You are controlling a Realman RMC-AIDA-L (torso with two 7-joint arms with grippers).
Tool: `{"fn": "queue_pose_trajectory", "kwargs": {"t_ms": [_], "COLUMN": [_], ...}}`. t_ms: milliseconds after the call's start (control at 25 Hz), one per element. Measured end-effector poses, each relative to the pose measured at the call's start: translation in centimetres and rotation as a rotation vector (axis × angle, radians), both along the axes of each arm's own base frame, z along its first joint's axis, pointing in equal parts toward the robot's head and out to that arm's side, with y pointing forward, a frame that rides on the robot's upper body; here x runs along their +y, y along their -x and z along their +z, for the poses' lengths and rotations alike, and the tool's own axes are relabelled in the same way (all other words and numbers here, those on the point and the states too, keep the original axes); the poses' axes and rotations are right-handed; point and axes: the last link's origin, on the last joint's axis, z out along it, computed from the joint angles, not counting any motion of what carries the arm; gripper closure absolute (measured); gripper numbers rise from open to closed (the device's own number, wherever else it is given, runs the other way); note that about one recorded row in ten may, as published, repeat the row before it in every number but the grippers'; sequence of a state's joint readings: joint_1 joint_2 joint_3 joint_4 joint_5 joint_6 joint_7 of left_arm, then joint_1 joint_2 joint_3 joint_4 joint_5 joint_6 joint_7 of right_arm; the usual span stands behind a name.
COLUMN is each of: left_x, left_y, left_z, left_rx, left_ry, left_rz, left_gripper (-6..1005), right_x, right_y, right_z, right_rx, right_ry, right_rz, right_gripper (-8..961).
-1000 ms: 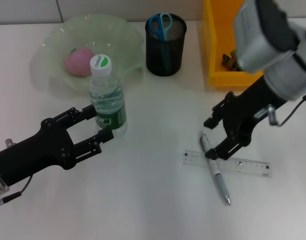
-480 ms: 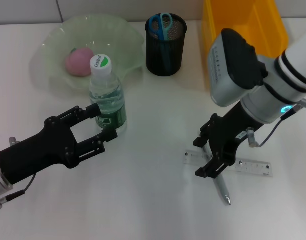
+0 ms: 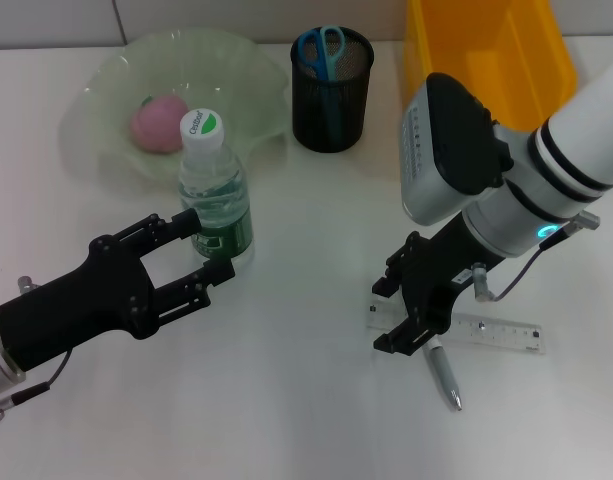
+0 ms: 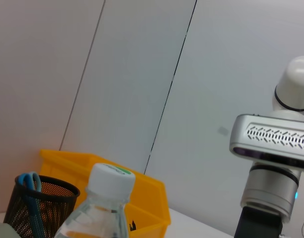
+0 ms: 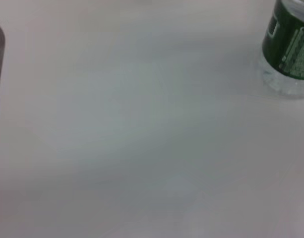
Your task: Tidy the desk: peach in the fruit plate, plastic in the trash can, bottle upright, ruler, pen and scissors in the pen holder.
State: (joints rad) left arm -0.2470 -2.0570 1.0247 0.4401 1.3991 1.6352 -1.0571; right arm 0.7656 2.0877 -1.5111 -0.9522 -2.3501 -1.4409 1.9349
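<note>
The water bottle stands upright in front of the fruit plate, which holds the peach. My left gripper is open, with its fingertips just short of the bottle. The bottle's cap also shows in the left wrist view, and its base in the right wrist view. My right gripper is open, low over the left end of the clear ruler and the top of the silver pen, hiding that end. The scissors stand in the black mesh pen holder.
A yellow bin stands at the back right, beside the pen holder. The pen holder, the bin and my right arm also show in the left wrist view.
My right arm has swung down and to the left, bringing its gripper over the pen's top and the ruler's left end. The left gripper has stayed at the bottle.
</note>
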Motion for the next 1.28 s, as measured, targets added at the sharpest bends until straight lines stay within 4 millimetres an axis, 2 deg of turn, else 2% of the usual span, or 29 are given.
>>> {"fn": "queue_pose_trajectory", "kwargs": {"t_ms": [520, 640, 680, 720, 760, 840, 880, 920, 1000, 1040, 1080, 1120, 1200, 1280], "left_x": [0.0, 0.0, 0.0, 0.0, 0.0, 0.0, 0.0, 0.0, 0.1, 0.1, 0.2, 0.2, 0.3, 0.4], "left_y": [0.0, 0.0, 0.0, 0.0, 0.0, -0.1, -0.1, -0.1, -0.2, -0.2, -0.3, -0.3, -0.4, -0.5], "left_z": [0.0, 0.0, 0.0, 0.0, 0.0, 0.0, 0.1, 0.1, 0.1, 0.1, 0.1, 0.1, 0.2, 0.2], "left_rx": [-0.001, 0.0, -0.001, -0.001, -0.001, -0.003, -0.007, -0.008, -0.008, -0.008, -0.008, -0.008, -0.007, -0.009], "left_ry": [0.001, 0.0, -0.001, -0.001, -0.001, -0.001, -0.003, -0.004, -0.004, -0.004, -0.005, -0.005, -0.007, -0.011], "left_rz": [-0.001, -0.001, -0.001, -0.002, -0.002, -0.003, -0.007, -0.008, -0.011, -0.013, -0.016, -0.016, -0.02, -0.022], "left_gripper": [257, 257, 257, 257, 257, 257, 257, 257, 257, 257, 257, 257, 257, 257], "right_x": [0.2, 0.5, 0.9, 0.9, 1.2, 1.8, 2.5, 2.5, 3.3, 3.8, 4.9, 4.9, 5.9, 7.5], "right_y": [-0.3, 0.3, 0.9, 0.9, 1.2, 1.9, 2.8, 2.8, 3.4, 3.5, 3.5, 3.5, 3.1, 1.8], "right_z": [0.1, 1.0, 2.3, 2.3, 3.2, 5.3, 7.8, 7.8, 10.2, 11.3, 12.5, 12.5, 12.8, 12.2], "right_rx": [0.015, 0.066, 0.118, 0.118, 0.152, 0.248, 0.4, 0.4, 0.568, 0.659, 0.836, 0.836, 0.958, 1.136], "right_ry": [-0.033, -0.067, -0.109, -0.109, -0.138, -0.201, -0.285, -0.285, -0.376, -0.429, -0.529, -0.529, -0.613, -0.739], "right_rz": [-0.015, -0.013, -0.02, -0.02, -0.024, -0.039, -0.058, -0.058, -0.076, -0.089, -0.117, -0.117, -0.144, -0.198], "right_gripper": [448, 548, 581, 581, 581, 581, 581, 581, 582, 582, 582, 582, 582, 580]}}
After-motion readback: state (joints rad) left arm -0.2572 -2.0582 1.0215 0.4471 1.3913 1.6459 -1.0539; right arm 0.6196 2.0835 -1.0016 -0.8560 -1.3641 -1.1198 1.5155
